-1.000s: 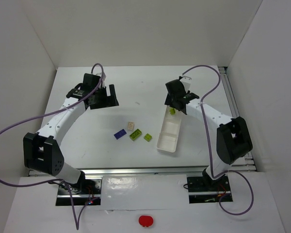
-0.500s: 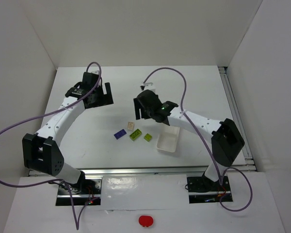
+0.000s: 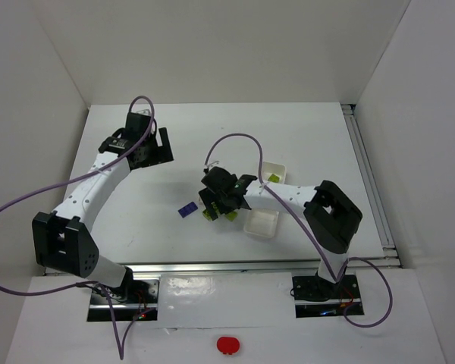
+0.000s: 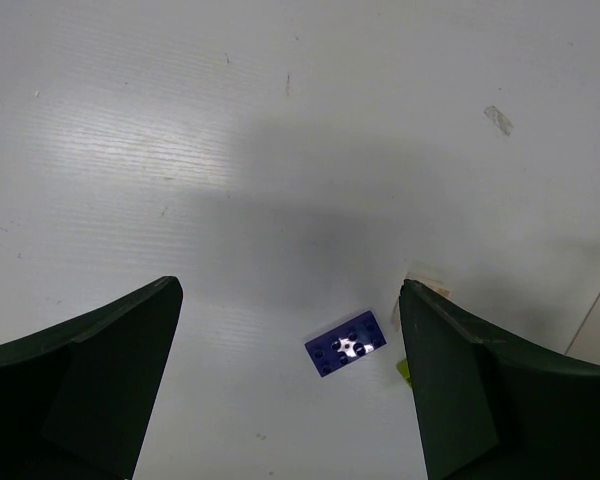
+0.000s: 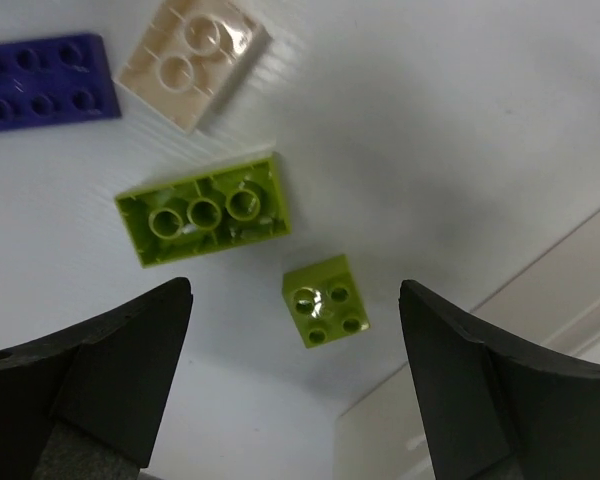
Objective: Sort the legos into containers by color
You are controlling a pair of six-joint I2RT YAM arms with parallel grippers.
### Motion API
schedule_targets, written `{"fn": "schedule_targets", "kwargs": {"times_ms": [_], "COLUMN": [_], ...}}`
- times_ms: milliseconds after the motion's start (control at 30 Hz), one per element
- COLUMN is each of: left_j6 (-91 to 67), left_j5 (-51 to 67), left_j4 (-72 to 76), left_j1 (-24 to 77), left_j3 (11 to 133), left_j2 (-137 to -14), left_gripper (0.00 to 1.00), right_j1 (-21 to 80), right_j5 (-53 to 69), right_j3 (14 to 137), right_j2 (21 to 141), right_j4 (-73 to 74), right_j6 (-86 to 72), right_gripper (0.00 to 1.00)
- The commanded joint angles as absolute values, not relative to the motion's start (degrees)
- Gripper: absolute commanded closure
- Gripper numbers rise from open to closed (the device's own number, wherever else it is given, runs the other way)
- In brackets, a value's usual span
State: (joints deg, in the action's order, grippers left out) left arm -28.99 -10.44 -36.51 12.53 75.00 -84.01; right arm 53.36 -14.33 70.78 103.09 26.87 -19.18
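Note:
Loose legos lie left of the white tray (image 3: 262, 224). In the right wrist view I see a small lime green brick (image 5: 326, 300), a longer lime green brick (image 5: 205, 210) lying upside down, a cream brick (image 5: 193, 62) and a dark blue-purple plate (image 5: 45, 85). My right gripper (image 5: 295, 290) hangs open above them, the small green brick lying between its fingers and untouched. In the top view the right gripper (image 3: 226, 199) covers most of the bricks; the blue-purple plate (image 3: 186, 209) shows. One green brick (image 3: 271, 179) lies in the tray's far compartment. My left gripper (image 3: 155, 152) is open and holds nothing.
The tray's wall (image 5: 540, 340) runs close along the right of the small green brick. The left wrist view shows the blue-purple plate (image 4: 346, 345) on bare table between its open fingers. White walls enclose the table on three sides.
My right arm swung from the tray's far end leftward and down over the loose bricks, its jaws widening. A green brick stays in the tray. The left arm hardly moved.

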Motion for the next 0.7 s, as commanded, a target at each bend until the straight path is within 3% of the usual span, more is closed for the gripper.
{"fn": "schedule_targets", "kwargs": {"times_ms": [0,133,333,433,633,667], "left_j6": [-30.23,-30.23,-30.23,-30.23,-30.23,-30.23], "left_j5": [-10.28,-10.28,-9.76,-9.76,-9.76,-9.76], "left_j4": [-36.74,-36.74,-36.74,-36.74,-37.27,-37.27], "left_j1": [12.22,12.22,12.22,12.22,12.22,12.22], "left_j3": [75.67,75.15,75.15,75.15,75.15,75.15], "left_j2": [-83.41,-84.63,-85.17,-85.69,-86.22,-86.22], "left_gripper": [0.0,0.0,0.0,0.0,0.02,0.02], "right_j1": [53.17,52.47,51.42,51.42,50.89,50.89], "right_j5": [-14.59,-13.97,-13.45,-12.92,-15.46,-17.73], "right_j3": [68.13,66.09,65.04,65.04,67.49,67.5], "right_j2": [102.48,103.54,104.59,105.21,102.93,101.79], "right_j4": [27.51,25.23,22.59,22.59,22.59,22.59], "right_j6": [-15.83,-14.24,-14.24,-14.24,-13.71,-13.71], "right_gripper": [0.08,0.1,0.26,0.36,0.69,0.69]}}
